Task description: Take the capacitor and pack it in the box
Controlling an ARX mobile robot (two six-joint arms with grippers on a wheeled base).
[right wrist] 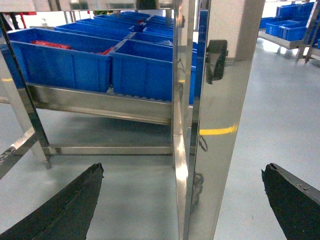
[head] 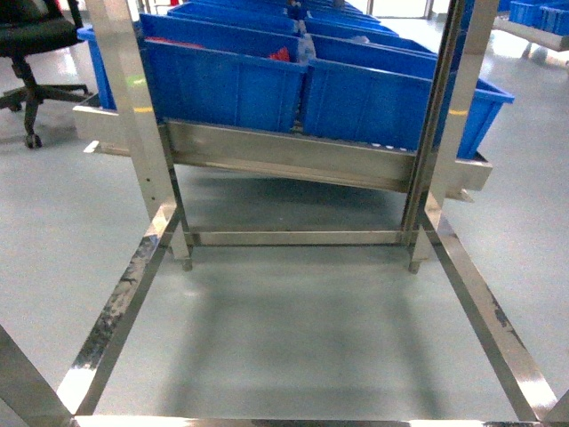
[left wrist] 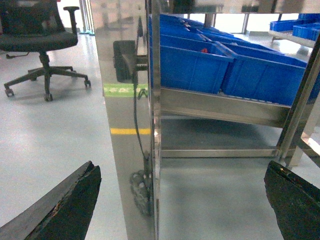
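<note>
Black, scuffed fingers (left wrist: 65, 210) of the left end effector (left wrist: 182, 210) sit at the bottom corners of the left wrist view, spread wide with nothing between them but a steel post and grey floor (left wrist: 215, 195). The right end effector (right wrist: 182, 205) is likewise spread wide and empty, its dark fingers (right wrist: 65, 210) framing a polished steel post (right wrist: 220, 125) that stands just ahead of it. A similar mirror-bright steel upright (left wrist: 130, 100) fills the middle of the left wrist view, reflecting a cable and yellow and green floor markings. Beyond the posts a sloped stainless shelf (head: 293, 156) carries rows of blue plastic bins (head: 222, 80) set side by side, touching; something red (right wrist: 47, 45) shows inside one bin, too small to identify. In the head view neither end effector appears; low steel frame rails (head: 120, 307) run along the floor and join a crossbar (head: 293, 237) beneath the shelf. A black office chair (left wrist: 40, 45) on castors stands on the floor off to the left, well apart from the rack. More blue bins (right wrist: 287, 12) sit on another rack far to the right. Neither the capacitor nor the box can be seen in any view.
</note>
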